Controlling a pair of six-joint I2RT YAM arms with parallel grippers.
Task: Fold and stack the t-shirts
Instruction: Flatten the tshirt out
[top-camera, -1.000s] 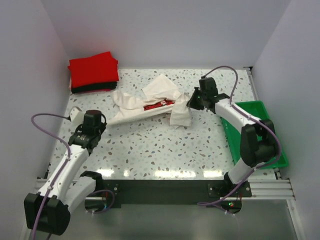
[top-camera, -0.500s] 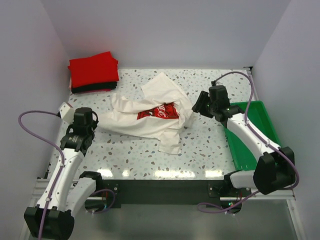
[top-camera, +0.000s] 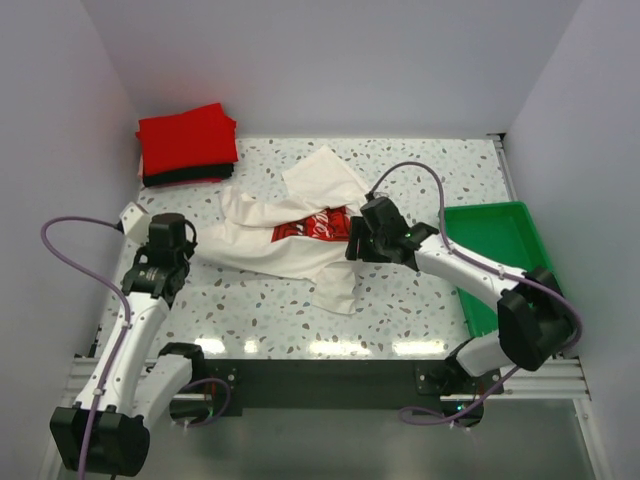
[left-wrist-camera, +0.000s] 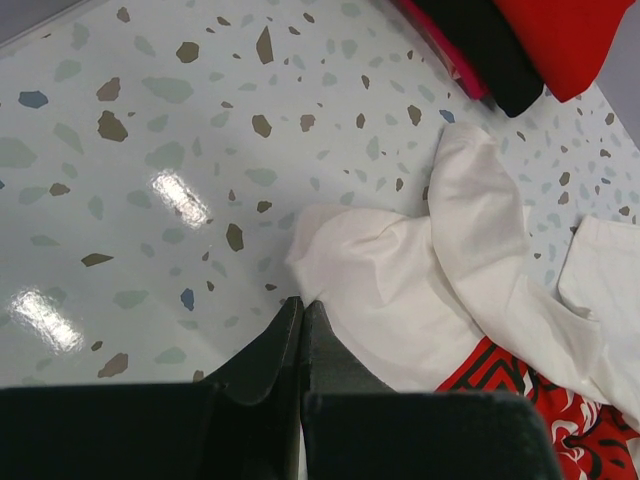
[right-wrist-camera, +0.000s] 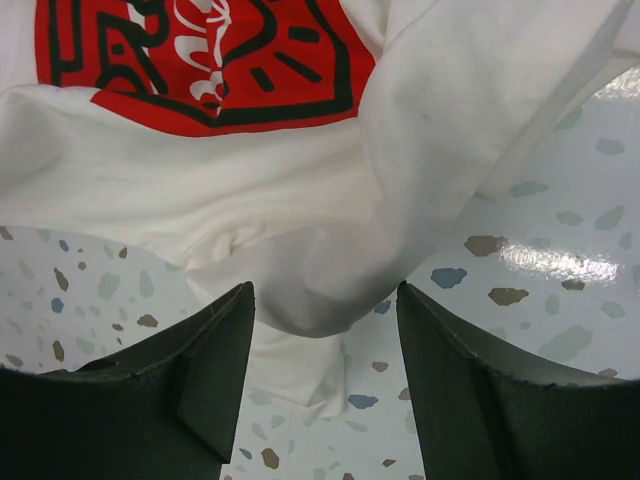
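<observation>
Right pincer (right-wrist-camera: 322, 300) swung left, open over white shirt (right-wrist-camera: 250, 190); possibly touching.

Table (top-camera: 400, 300): cream t-shirt (top-camera: 265, 255), folded stack (top-camera: 187, 140), tray (top-camera: 500, 228)

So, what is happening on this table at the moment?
Two robot arms are working on a crumpled white t-shirt with a red print, which lies unfolded in the middle of the table. The left gripper is shut on its left edge. The right gripper hangs open over the cloth beside the print, holding nothing. A folded red and black stack sits in the far left corner.
</observation>
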